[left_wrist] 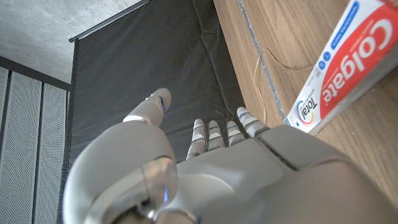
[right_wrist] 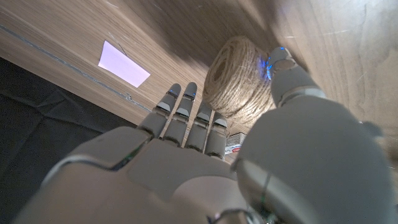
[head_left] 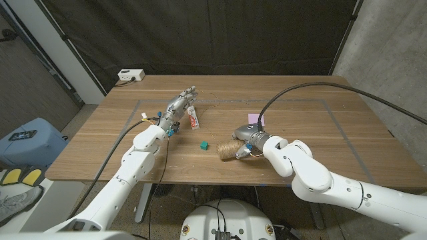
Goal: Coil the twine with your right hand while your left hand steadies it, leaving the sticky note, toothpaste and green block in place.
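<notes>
Wooden table: right hand seemingly touches twine (left hand apart).

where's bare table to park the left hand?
Free: the near-left corner of the table, and the right side beyond the sticky note. Crowded: the middle, where toothpaste, green block, twine and both hands, left and right, cluster.

Toothpaste: cut off at the left wrist view's edge toward 2 o'clock – in the head view partly behind the left hand.
Twine ball: its 3 o'clock side is behind the right hand.
Loose strand: thin, curving over the table by the toothpaste.
</notes>
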`<act>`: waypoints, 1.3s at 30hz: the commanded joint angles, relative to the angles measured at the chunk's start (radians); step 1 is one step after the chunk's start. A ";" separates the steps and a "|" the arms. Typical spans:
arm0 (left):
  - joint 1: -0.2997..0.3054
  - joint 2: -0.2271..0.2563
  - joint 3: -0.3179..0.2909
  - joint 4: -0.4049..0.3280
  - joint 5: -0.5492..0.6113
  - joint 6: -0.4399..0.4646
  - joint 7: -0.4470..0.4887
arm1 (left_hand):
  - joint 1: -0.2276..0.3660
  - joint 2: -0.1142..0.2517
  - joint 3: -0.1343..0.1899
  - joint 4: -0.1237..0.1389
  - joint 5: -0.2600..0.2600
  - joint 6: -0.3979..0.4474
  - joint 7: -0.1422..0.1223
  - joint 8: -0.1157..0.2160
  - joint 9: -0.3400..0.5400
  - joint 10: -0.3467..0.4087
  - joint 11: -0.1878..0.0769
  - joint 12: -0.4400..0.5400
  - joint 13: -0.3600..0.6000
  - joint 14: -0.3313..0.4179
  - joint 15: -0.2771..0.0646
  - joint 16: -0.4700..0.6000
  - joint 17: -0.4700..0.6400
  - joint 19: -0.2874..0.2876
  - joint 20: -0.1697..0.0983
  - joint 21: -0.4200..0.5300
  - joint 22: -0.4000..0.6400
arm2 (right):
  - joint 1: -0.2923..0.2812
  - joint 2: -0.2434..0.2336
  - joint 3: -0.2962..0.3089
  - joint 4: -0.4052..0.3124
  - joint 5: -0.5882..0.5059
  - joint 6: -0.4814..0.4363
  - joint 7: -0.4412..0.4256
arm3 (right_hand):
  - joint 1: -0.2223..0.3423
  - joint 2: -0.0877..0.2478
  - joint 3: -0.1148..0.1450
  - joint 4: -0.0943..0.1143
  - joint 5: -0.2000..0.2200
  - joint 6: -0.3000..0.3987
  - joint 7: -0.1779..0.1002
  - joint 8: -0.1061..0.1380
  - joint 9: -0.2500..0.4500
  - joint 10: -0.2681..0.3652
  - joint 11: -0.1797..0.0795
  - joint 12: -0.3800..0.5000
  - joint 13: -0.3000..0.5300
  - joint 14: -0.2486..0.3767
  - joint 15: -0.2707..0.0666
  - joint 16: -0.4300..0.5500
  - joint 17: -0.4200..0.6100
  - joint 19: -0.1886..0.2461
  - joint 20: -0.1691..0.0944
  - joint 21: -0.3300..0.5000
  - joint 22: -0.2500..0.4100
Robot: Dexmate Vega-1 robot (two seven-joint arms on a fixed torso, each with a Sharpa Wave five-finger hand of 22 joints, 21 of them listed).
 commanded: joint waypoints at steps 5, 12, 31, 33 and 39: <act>-0.013 -0.004 0.004 0.012 -0.004 0.004 -0.006 | 0.012 0.002 -0.008 0.000 0.005 0.010 -0.003 0.004 0.002 0.010 0.002 0.004 0.006 0.002 0.006 0.004 0.004 0.004 0.001 0.006 0.005 | -0.017 -0.015 0.034 0.006 0.080 0.046 -0.100 | -0.002 0.001 0.019 0.005 0.002 0.033 -0.007 0.015 0.002 0.062 -0.055 0.011 0.002 0.020 -0.116 0.003 0.002 0.020 -0.003 0.004 0.004; -0.026 -0.009 0.007 0.029 -0.004 0.003 -0.010 | 0.014 0.002 -0.010 0.000 0.006 0.010 -0.002 0.004 0.002 0.011 0.002 0.005 0.006 0.002 0.006 0.004 0.004 0.004 0.001 0.007 0.005 | -0.032 -0.029 0.070 0.012 0.168 0.087 -0.174 | 0.000 0.000 0.022 0.005 0.003 0.035 -0.010 0.015 0.001 0.067 -0.059 0.009 -0.001 0.023 -0.120 0.001 0.002 0.025 -0.008 0.005 0.004; -0.058 -0.023 0.020 0.058 -0.003 0.006 -0.010 | 0.017 0.002 -0.015 0.001 0.009 0.011 -0.001 0.003 0.002 0.011 0.003 0.005 0.006 0.002 0.006 0.004 0.004 0.004 0.001 0.007 0.005 | -0.033 -0.062 0.108 0.014 0.268 0.118 -0.245 | -0.002 0.001 0.029 0.007 0.003 0.048 -0.014 0.016 0.000 0.082 -0.064 0.007 -0.006 0.038 -0.130 0.001 0.004 0.039 -0.018 0.006 0.004; -0.061 -0.024 0.021 0.060 -0.003 0.006 -0.008 | 0.017 0.002 -0.016 0.001 0.009 0.011 -0.001 0.003 0.002 0.012 0.002 0.005 0.006 0.002 0.007 0.004 0.004 0.004 0.001 0.007 0.005 | -0.031 -0.065 0.113 0.012 0.278 0.121 -0.246 | -0.002 0.001 0.030 0.007 0.003 0.048 -0.014 0.016 0.000 0.081 -0.065 0.006 -0.006 0.045 -0.133 0.003 0.004 0.040 -0.018 0.005 0.004; -0.077 -0.030 0.027 0.078 -0.003 0.004 -0.011 | 0.018 0.002 -0.017 0.002 0.010 0.011 -0.002 0.003 0.002 0.012 0.002 0.005 0.006 0.003 0.006 0.004 0.004 0.004 0.001 0.007 0.005 | -0.028 -0.073 0.125 0.012 0.296 0.127 -0.261 | 0.000 0.002 0.032 0.007 0.003 0.052 -0.014 0.016 -0.001 0.087 -0.065 0.007 -0.007 0.060 -0.138 0.007 0.005 0.045 -0.017 0.006 0.004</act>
